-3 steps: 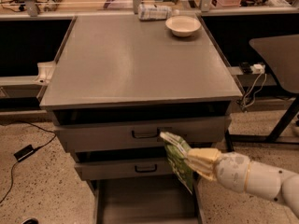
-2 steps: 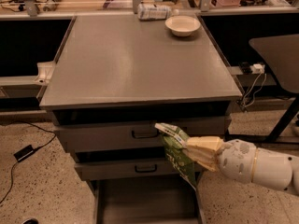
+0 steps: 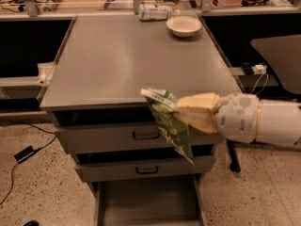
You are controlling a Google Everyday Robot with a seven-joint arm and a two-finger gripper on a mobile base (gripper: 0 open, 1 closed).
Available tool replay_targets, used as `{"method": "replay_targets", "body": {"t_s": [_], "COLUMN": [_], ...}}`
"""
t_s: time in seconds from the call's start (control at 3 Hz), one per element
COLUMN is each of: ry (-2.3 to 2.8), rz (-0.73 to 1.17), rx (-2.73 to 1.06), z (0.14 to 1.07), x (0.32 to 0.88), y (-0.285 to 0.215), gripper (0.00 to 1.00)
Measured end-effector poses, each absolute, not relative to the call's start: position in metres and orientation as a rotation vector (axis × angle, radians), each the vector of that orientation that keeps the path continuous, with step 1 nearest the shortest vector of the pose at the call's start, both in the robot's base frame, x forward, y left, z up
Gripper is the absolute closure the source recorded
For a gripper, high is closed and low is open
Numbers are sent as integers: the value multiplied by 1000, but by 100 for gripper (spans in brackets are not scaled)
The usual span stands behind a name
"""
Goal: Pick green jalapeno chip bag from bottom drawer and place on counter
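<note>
Floor [image 3: 42, 192]: speckled stone runs under the cabinet, with a black adapter [image 3: 23, 153] and its cable lying at the left, clear of your path.
Bottom drawer [image 3: 101, 206]: it stands pulled out nearest you, a plain grey tray with nothing showing in it. Whatever slips from the grip will likely land here or on the stone beside it.
Upper drawers [image 3: 108, 138]: both stand slightly proud, one above the other. A low lift could drag the hanging foil across their fronts and handles.
Gripper [image 3: 181, 108]: it reaches in from the right, just in front of the cabinet's near right corner. Its pale fingers [image 3: 200, 112] are pressed together, pinching the foil.
Green jalapeno chip bag [image 3: 170, 126]: it is out of the drawer and in the air. Only its upper right part is pinched. The top corner pokes out left of the fingers, and the body hangs below them, slanting down to the right. So shallow a hold may let it twist or slide out.
Near rim of the counter [image 3: 117, 60]: the bag's top sits a little above it, but you should raise before moving far or the tail may catch the edge.
Bowl [image 3: 183, 26]: it sits far right with a silvery package [image 3: 155, 12] to its left. Set down well short of both.
</note>
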State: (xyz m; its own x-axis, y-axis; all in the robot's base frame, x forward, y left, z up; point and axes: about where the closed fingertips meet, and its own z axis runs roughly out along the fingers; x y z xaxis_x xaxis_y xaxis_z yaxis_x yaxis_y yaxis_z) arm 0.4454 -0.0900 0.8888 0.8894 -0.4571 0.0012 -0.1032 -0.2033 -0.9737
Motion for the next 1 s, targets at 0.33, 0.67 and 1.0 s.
{"method": "replay_targets", "body": {"t_s": [0.33, 0.67, 1.0], "ry": [468, 485, 479], "rz": [-326, -331, -336], "rx": [-1742, -1699, -1699], "z": [947, 977, 983], "x": [489, 510, 514], "y": [-79, -84, -83], "gripper": [100, 100, 100]}}
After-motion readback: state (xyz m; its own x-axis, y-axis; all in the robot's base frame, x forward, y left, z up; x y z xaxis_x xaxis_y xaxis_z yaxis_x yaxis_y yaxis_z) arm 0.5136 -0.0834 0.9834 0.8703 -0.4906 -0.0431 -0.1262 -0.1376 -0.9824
